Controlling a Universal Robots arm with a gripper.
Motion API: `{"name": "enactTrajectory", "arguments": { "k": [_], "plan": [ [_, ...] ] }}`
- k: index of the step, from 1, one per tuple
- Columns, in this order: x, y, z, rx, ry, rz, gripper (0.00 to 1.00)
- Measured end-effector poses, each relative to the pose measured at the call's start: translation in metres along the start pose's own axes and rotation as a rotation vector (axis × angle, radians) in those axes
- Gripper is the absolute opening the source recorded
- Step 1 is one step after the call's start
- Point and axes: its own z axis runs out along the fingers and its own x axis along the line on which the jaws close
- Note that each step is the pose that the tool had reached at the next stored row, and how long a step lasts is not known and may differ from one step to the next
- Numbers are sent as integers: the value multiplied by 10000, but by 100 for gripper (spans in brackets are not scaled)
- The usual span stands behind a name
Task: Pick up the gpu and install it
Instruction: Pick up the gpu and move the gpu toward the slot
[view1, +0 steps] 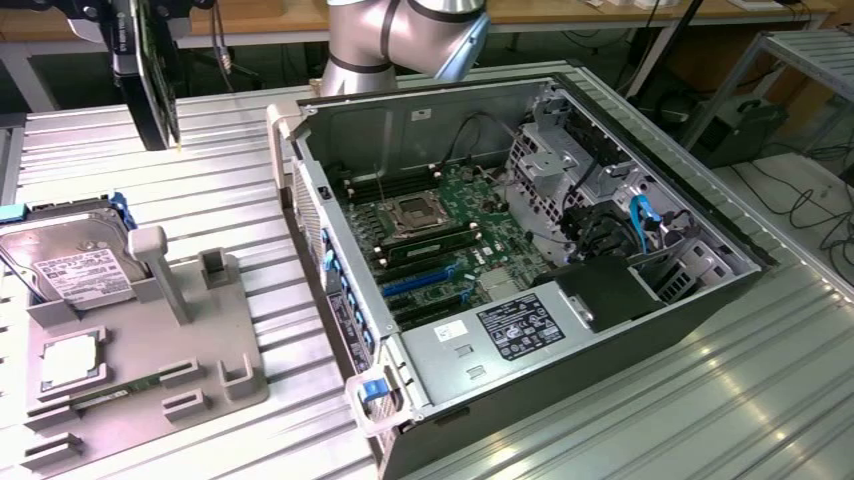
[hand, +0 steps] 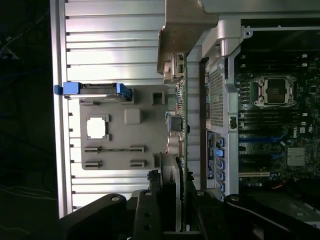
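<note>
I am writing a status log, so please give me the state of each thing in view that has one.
gpu: in the air, clamped in the gripper.
gripper: shut on the gpu.
computer case: open, on its side.
hard drive: tilted in the grey holder.
blue expansion slots: empty.

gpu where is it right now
The gpu is in the air, clamped in the gripper, at the exterior view's upper left, over the table between the grey parts tray and the open computer case.
</note>
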Motion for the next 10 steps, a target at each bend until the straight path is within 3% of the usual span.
{"name": "enactTrajectory", "arguments": {
  "k": [10],
  "plan": [
    [-110,3,0,0,0,-1,28]
  ]
}}
